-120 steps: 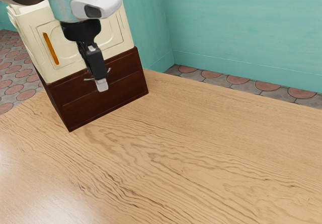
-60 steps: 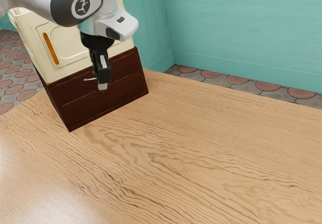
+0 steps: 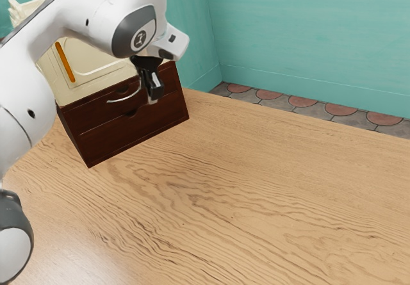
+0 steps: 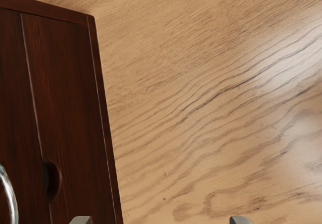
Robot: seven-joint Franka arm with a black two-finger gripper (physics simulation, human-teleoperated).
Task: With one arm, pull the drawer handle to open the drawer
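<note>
- A wood-grained surface [image 3: 256, 189] stretches across the foreground.
- A cream panelled piece [image 3: 96, 65] bears an upright orange strip [image 3: 65, 62].
- Teal walls [image 3: 307, 35] meet in a corner.
- Reddish rounded tiles [image 3: 291, 100] pattern the grey floor [image 3: 253, 97].

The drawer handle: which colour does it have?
The handle is silvery and shiny, seen best in the wrist view.

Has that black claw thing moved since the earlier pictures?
Yes, toward the exterior view's right: the black gripper crossed the middle of the metal drawer handle a second ago and now hangs by the handle's right-hand end there.
</note>
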